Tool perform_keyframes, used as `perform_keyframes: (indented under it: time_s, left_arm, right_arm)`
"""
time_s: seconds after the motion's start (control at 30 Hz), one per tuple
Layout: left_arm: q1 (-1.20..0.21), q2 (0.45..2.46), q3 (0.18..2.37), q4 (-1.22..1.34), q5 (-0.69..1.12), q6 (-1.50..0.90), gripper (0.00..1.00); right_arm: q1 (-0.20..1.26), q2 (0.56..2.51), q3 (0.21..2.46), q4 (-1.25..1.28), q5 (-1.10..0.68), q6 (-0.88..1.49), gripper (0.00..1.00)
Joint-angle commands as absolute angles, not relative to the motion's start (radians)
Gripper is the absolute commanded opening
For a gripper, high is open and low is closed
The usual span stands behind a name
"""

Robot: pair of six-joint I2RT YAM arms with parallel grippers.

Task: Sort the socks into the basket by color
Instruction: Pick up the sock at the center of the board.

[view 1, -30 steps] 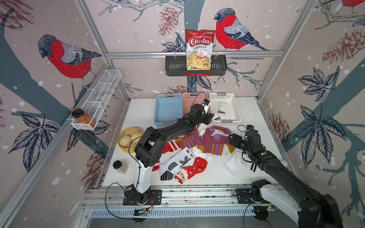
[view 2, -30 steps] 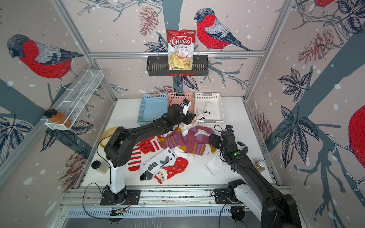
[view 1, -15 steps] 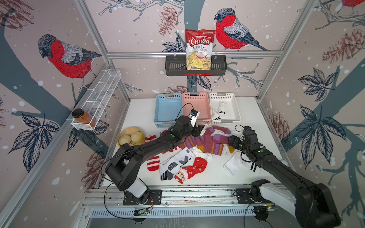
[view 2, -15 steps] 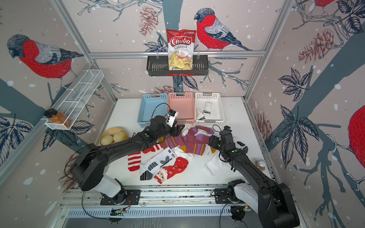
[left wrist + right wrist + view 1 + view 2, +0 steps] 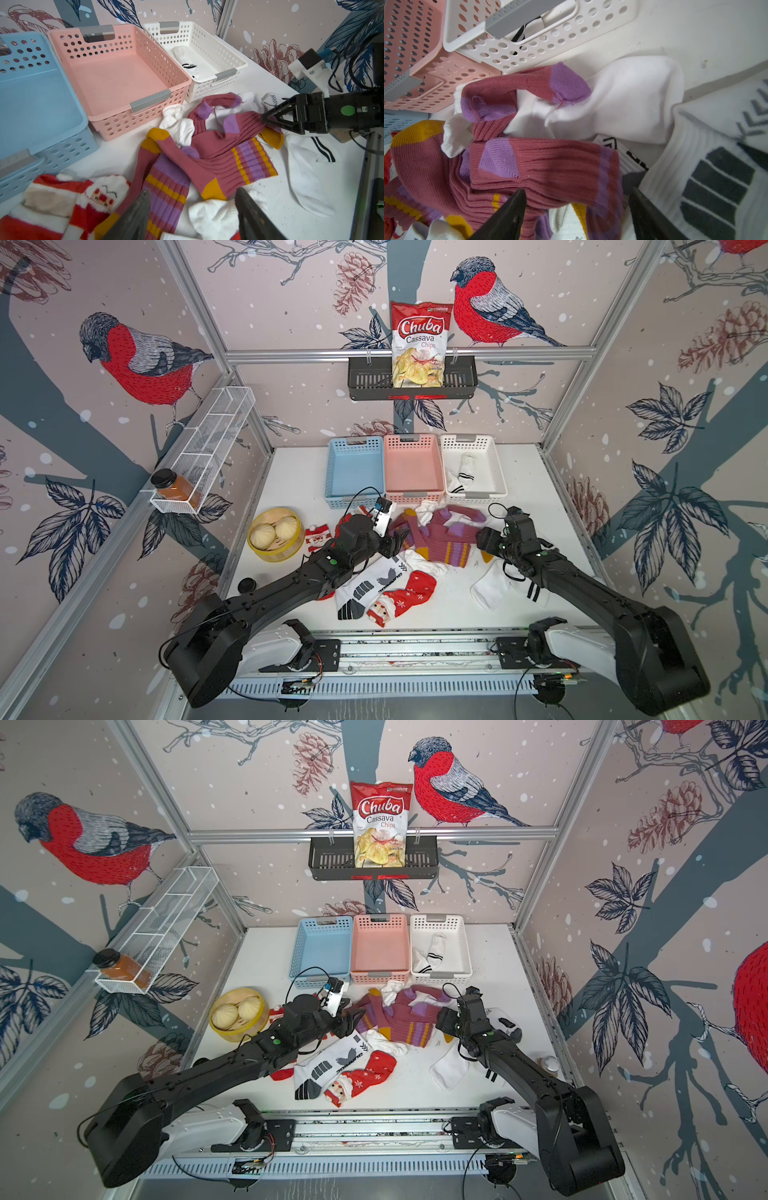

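**Left arm back from the baskets; both grippers at the maroon heap**

Top views: the left gripper (image 5: pixel 397 541) has pulled back from the pink perforated plastic basket (image 5: pixel 411 495). It is now at the left edge of the maroon-purple ribbed socks with mustard patches (image 5: pixel 440 539), which are heaped just near of the baskets. The right gripper (image 5: pixel 440 1022) has edged up to the heap's right side. Two white black-striped socks lie in the white perforated plastic basket (image 5: pixel 498 472).

Left wrist: the left gripper's jaws are apart above a striped cuff, holding nothing.

Right wrist: the right gripper's jaws are apart and straddle a maroon cuff without clamping it.

The left arm (image 5: pixel 291 591) and right arm (image 5: pixel 582 583) are built of black links on white base housings (image 5: pixel 274 645), marked with green dots (image 5: pixel 331 561), hung with black cables (image 5: pixel 332 80) and tipped with wedge-shaped black fingers (image 5: pixel 133 220).
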State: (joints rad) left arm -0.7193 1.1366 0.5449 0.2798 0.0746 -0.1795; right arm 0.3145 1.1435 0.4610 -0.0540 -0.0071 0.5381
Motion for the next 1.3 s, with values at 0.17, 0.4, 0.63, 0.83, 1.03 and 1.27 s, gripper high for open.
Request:
perform_keyframes:
  time_s: [0.17, 0.4, 0.63, 0.83, 1.03, 1.27]
  left_arm:
    - [-0.721, 1.060, 0.493, 0.297, 0.053, -0.161, 0.68]
    - [-0.721, 1.057, 0.503, 0.271, 0.048, -0.152, 0.68]
    - [-0.721, 1.036, 0.502, 0.247, 0.031, -0.140, 0.70]
    - [-0.721, 1.060, 0.512, 0.237, 0.037, -0.134, 0.71]
    - [-0.721, 1.062, 0.520, 0.230, 0.043, -0.131, 0.71]
    - [-0.721, 1.034, 0.505, 0.236, 0.049, -0.132, 0.72]
  right_arm:
    - [0.331, 1.179, 0.483, -0.038, -0.003, 0.516, 0.77]
    - [0.334, 1.214, 0.500, -0.043, -0.012, 0.513, 0.71]
    - [0.335, 1.248, 0.518, -0.051, -0.021, 0.508, 0.59]
    - [0.337, 1.224, 0.517, -0.049, -0.025, 0.500, 0.34]
    - [0.337, 1.241, 0.565, -0.075, -0.027, 0.479, 0.21]
    - [0.340, 1.245, 0.628, -0.106, -0.036, 0.456, 0.15]
